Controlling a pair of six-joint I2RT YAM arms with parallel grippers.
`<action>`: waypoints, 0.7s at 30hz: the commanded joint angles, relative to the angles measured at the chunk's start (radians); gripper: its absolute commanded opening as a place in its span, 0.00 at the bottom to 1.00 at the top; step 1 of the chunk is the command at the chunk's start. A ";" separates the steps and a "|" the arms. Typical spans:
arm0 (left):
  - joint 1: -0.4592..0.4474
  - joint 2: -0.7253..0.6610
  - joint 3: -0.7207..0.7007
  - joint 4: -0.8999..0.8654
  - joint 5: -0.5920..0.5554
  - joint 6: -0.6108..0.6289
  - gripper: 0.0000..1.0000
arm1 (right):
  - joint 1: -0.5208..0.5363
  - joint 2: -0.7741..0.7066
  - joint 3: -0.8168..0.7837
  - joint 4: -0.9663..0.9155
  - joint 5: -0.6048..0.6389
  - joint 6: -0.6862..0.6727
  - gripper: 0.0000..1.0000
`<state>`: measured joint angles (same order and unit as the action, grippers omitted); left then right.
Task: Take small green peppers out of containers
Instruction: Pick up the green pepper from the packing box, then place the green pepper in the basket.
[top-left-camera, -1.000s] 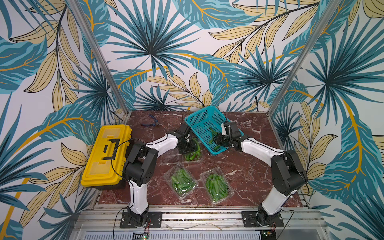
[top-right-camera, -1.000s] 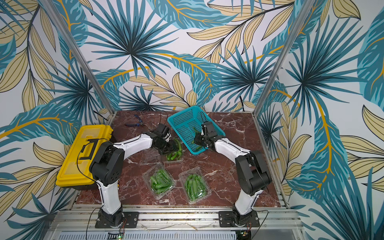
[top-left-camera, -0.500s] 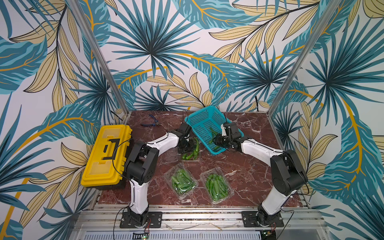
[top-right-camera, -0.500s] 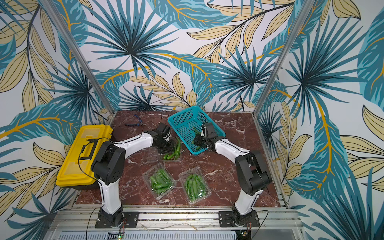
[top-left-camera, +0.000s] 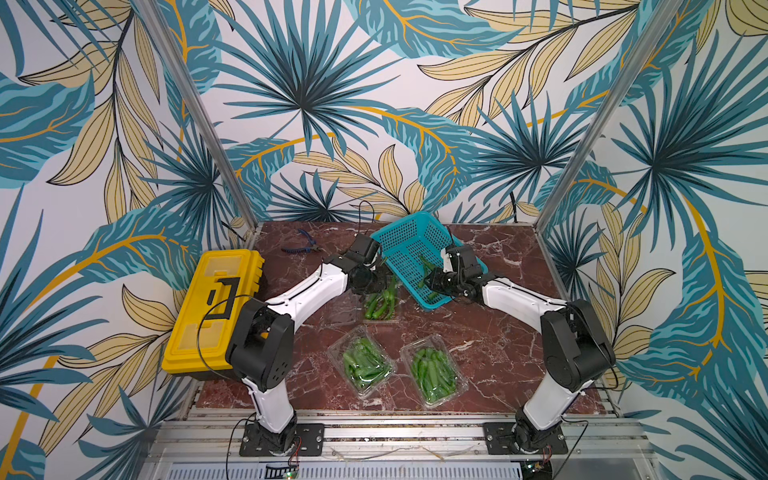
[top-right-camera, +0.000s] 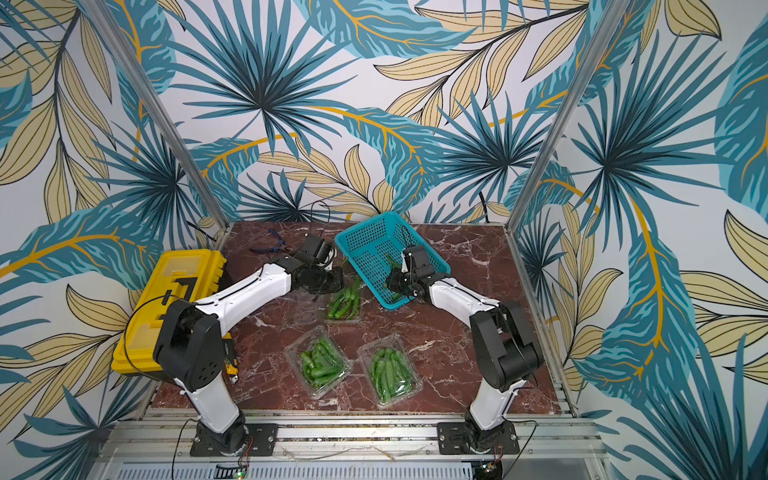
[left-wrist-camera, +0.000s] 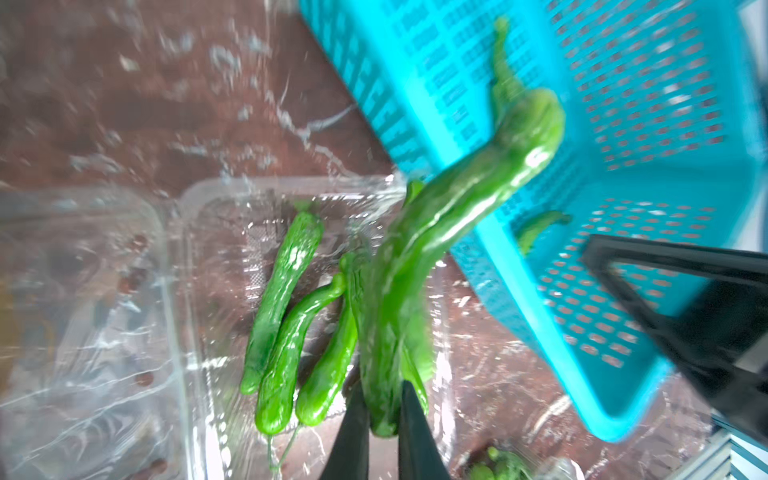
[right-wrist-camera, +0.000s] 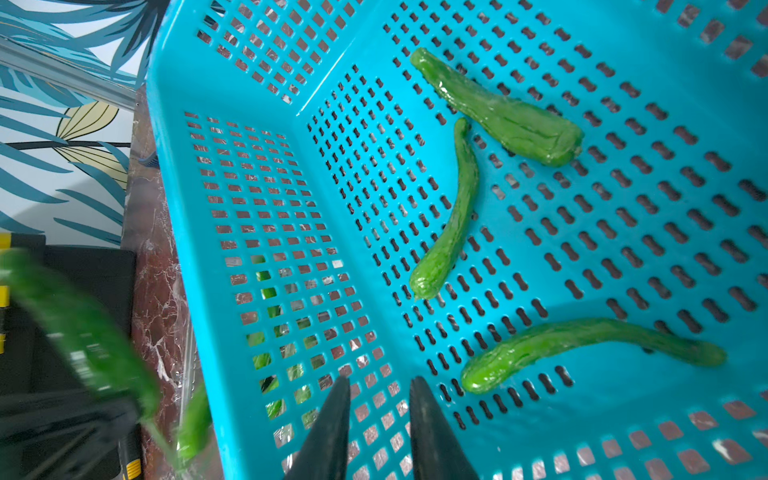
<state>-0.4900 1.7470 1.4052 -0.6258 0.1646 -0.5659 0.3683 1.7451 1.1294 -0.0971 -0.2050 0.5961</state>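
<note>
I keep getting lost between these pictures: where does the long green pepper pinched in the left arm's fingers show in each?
Both top views: long glossy green pepper mid-table, beside the teal perforated plastic basket.
Left wrist: centre, rising from the fingers, pepper at.
Right wrist: blurred, outside the basket wall.
Shared landmark: the basket.

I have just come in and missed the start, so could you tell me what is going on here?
The left gripper is shut on one small green pepper, lifted above the open container beside the teal basket. The right gripper is open and empty over the basket; three peppers lie inside. Two containers at the front are full.
</note>
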 joint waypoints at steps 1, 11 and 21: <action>-0.003 -0.034 0.009 -0.025 -0.019 0.032 0.00 | 0.002 0.014 -0.010 0.025 -0.017 0.013 0.27; -0.003 -0.060 0.005 -0.043 -0.010 0.049 0.00 | 0.007 0.006 -0.012 0.043 -0.042 0.007 0.26; -0.003 -0.127 0.207 -0.037 0.000 0.146 0.00 | 0.007 -0.024 -0.032 0.043 0.004 -0.009 0.26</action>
<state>-0.4904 1.6787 1.5051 -0.6857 0.1608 -0.4637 0.3702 1.7451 1.1225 -0.0608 -0.2295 0.5980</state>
